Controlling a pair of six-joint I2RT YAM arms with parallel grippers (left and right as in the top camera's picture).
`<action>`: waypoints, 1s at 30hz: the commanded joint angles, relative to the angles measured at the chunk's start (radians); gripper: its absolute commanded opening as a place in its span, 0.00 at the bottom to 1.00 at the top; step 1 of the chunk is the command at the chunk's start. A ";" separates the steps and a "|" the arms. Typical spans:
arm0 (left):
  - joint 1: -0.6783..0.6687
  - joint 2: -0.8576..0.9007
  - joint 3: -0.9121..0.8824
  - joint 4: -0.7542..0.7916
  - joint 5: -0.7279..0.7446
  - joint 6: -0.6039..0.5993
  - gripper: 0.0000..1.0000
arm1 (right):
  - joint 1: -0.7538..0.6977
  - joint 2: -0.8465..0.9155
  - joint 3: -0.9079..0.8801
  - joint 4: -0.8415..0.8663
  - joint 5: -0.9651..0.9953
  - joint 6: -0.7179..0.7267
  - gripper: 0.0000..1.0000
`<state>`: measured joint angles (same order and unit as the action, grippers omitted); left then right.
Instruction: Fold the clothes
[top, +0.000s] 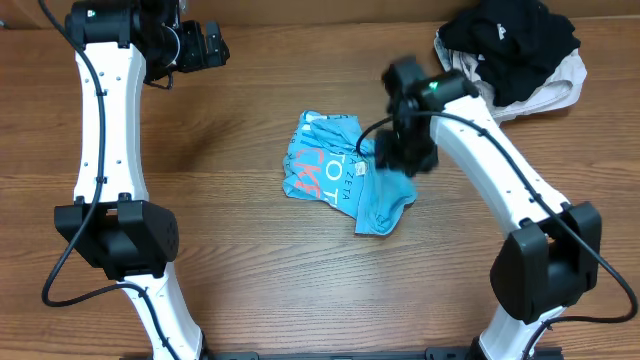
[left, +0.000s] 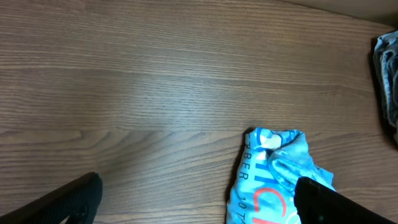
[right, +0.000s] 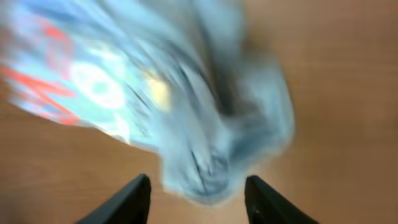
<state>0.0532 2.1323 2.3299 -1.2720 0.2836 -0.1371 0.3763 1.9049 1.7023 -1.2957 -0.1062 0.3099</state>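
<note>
Item: light sky-blue T-shirt (top: 340, 172), cotton by its look, white lettering and a red-pink logo uppermost; lay in a rumpled, partly gathered bundle near the middle of the table (top: 250, 260), well apart from the black garment (top: 510, 40) and the cream garment (top: 565, 90) heaped at the far right corner. Handling, as judged: light, limp and without stiffness; would sag and bunch when lifted, and slide easily on the smooth wood; not fragile. Best taken by a pinch at a hem or a sleeve edge, one corner to each arm, to spread it flat before any fold. Right gripper (top: 405, 150): poised over the bundle's right side; jaws parted in the blurred wrist view, cloth just ahead of them, nothing pinched. Left gripper (top: 205, 45): at the far left of the table, jaws wide and empty.
</note>
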 joint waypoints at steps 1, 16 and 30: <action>-0.001 -0.010 -0.005 0.000 -0.006 0.026 1.00 | 0.042 -0.014 0.036 0.108 0.009 -0.131 0.55; -0.001 -0.010 -0.005 0.001 -0.006 0.026 1.00 | 0.145 0.200 0.031 0.297 0.055 -0.263 0.55; -0.001 -0.010 -0.005 0.000 -0.006 0.026 1.00 | 0.145 0.261 0.018 0.401 0.087 -0.262 0.41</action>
<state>0.0532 2.1323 2.3299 -1.2716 0.2836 -0.1280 0.5198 2.1521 1.7260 -0.9039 -0.0326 0.0532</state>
